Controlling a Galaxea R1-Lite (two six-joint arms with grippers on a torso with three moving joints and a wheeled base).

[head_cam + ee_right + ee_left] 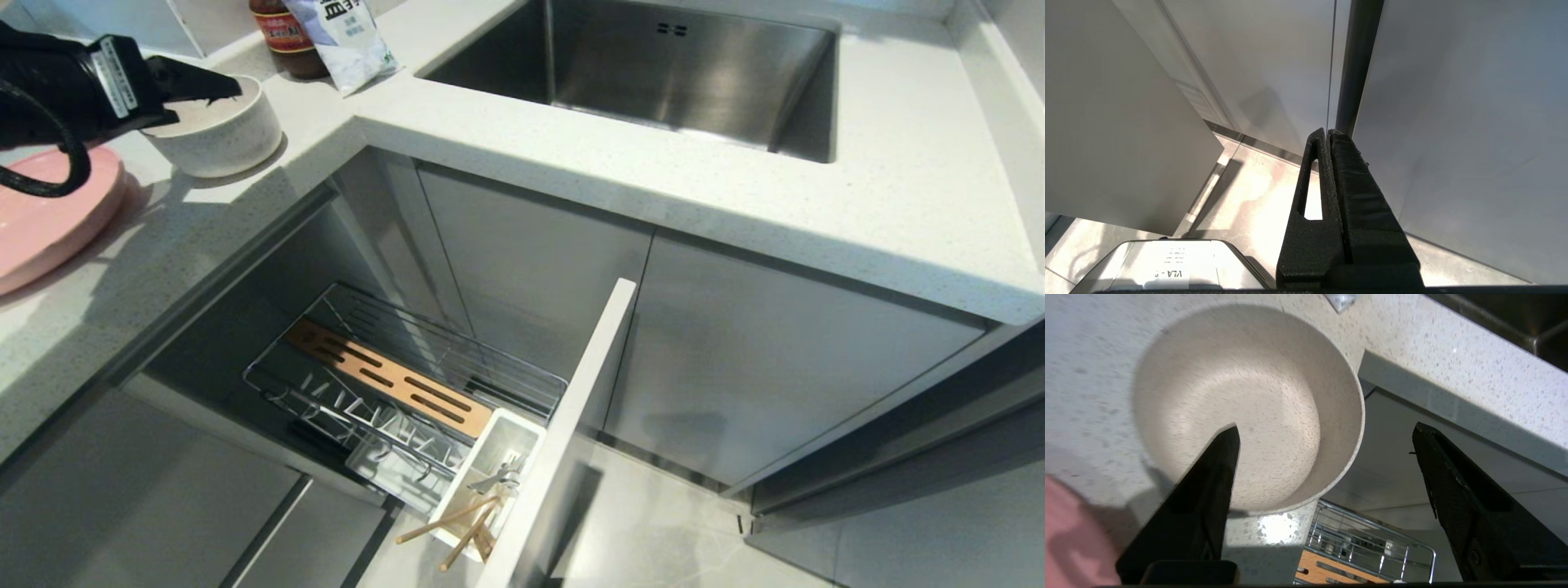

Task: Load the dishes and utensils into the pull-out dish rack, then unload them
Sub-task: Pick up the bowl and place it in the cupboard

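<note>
Much of the pink plate (41, 216) is cut off by the head view's edge at nine o'clock and partly covered by the left arm and its black cable; only its right part shows, lying flat on the speckled countertop (571, 155). The left gripper (214, 91) sits at about ten o'clock in that view, over the off-white speckled bowl (224, 135), which stands upright with its mouth up near the counter's inner corner, just beside the plate. From the left wrist camera its fingers (1208, 490) are spread wide and grasp nothing: one tip hangs above the bowl's hollow, the other is out past the rim over the open cabinet. Whether the inner tip touches the bowl cannot be told. The pull-out dish rack (392, 376) stands drawn out below the counter, its long axis running from ten o'clock to four o'clock, the wooden strip (384, 380) along it; no dishes stand in its wires. At the front end the white cutlery box (482, 482) holds the chopsticks (457, 523), which lean out toward eight o'clock, and the silver cutlery (498, 478), too tangled to count. The right gripper (1329, 134) is out of the head view; its own camera shows it clenched on nothing, pointing at cabinet doors and floor.
</note>
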